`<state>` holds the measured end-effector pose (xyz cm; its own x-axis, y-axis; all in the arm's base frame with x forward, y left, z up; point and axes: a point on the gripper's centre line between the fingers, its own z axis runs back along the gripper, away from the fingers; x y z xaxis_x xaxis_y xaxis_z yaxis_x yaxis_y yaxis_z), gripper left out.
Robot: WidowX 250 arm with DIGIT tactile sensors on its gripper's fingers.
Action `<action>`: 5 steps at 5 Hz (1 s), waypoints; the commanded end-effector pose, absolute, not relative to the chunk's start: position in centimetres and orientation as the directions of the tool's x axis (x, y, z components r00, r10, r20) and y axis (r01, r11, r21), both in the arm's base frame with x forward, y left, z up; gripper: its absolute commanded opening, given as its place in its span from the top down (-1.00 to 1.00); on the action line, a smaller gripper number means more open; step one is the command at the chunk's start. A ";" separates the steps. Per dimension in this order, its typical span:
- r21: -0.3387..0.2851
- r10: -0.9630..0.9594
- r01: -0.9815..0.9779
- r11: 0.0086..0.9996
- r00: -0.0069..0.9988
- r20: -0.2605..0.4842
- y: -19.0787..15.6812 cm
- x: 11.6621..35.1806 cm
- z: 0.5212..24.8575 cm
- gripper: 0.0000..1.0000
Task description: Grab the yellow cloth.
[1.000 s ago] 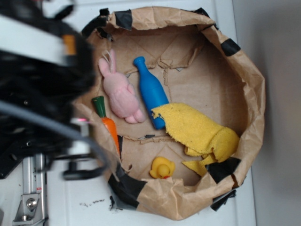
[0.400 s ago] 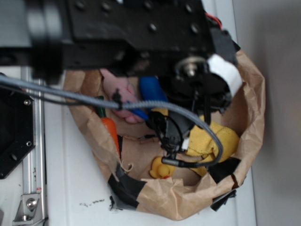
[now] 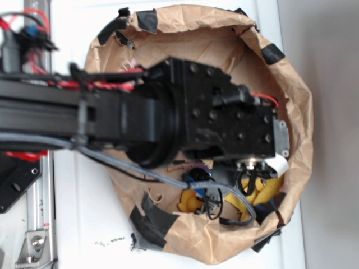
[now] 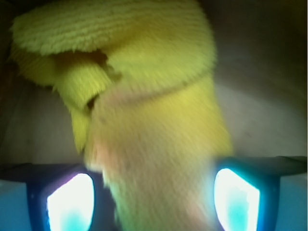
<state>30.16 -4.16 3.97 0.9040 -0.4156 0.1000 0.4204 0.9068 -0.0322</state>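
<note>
The black robot arm (image 3: 168,120) reaches in from the left across a round crumpled brown paper bag (image 3: 291,112) that sits on a white table (image 3: 78,224), its rim patched with strips of black tape (image 3: 148,216). In the exterior view the arm's bulky wrist housing covers most of the bag's inside, so only the top, the lower left and the lower right of it show. There, under the end of the arm, a patch of the bright yellow nubbly cloth (image 3: 268,188) peeks out against the bag's right wall, partly crossed by a grey cable (image 3: 168,179) and thin black wires. Just left of it, near the bottom rim, sits a small yellow rubber duck (image 3: 189,202), partly hidden by the wiring. Red wires (image 3: 106,84) run along the top of the arm. The wrist view looks down between the gripper (image 4: 154,192) fingers, whose two glowing pale blue-white pads (image 4: 71,202) stand at the lower left and lower right of the frame. The yellow cloth (image 4: 144,86) fills the middle of that view: a folded, ribbed upper part lies across the top, and a long blurred strip of it runs down into the gap between the pads. The jaws stand spread apart with the cloth between them; each pad appears to be just beside an edge of the strip, though the blur makes contact impossible to judge.
</note>
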 end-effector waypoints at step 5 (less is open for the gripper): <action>-0.082 -0.021 0.040 0.996 0.975 0.221 -0.9 26.1 13.7 1.00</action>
